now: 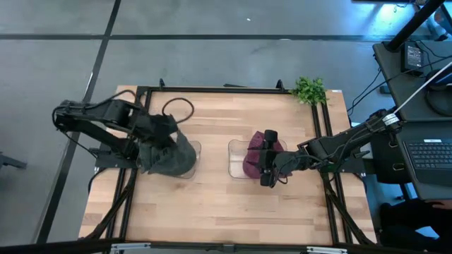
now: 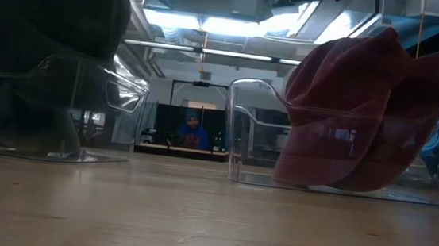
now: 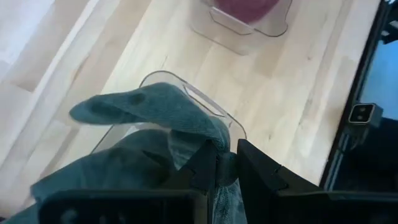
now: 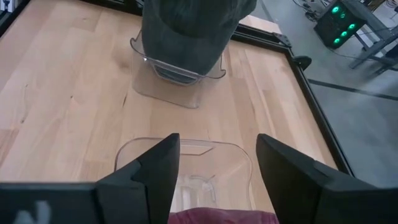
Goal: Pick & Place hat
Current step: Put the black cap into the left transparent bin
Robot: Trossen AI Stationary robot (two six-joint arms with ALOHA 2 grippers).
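A grey-teal hat (image 1: 169, 156) hangs over the left clear bin (image 1: 195, 149), with my left gripper (image 3: 227, 167) shut on it from above. In the low view the grey-teal hat (image 2: 53, 21) reaches down inside that bin (image 2: 119, 90). A maroon hat (image 1: 251, 159) lies slumped in the right clear bin (image 1: 233, 159); its top (image 2: 368, 64) stands above the bin's rim. My right gripper (image 4: 217, 165) hovers open just over the maroon hat (image 4: 224, 216), fingers wide on either side of it, and I see no touch. My left gripper pinches a bunched fold of the grey-teal hat (image 3: 217, 144) between its two fingers (image 3: 205, 165), coming from above and pointing down. The hat hangs below the fingers, slack, with its lower part (image 2: 13, 113) down inside the left bin.
The two clear bins stand side by side at mid-table with a bare strip of wood (image 1: 214, 159) between them. A small green plant (image 1: 309, 89) sits at the far right corner, and a black cable loop (image 1: 178, 107) lies behind the left bin. Bare tabletop (image 1: 212, 212) lies toward the near edge.
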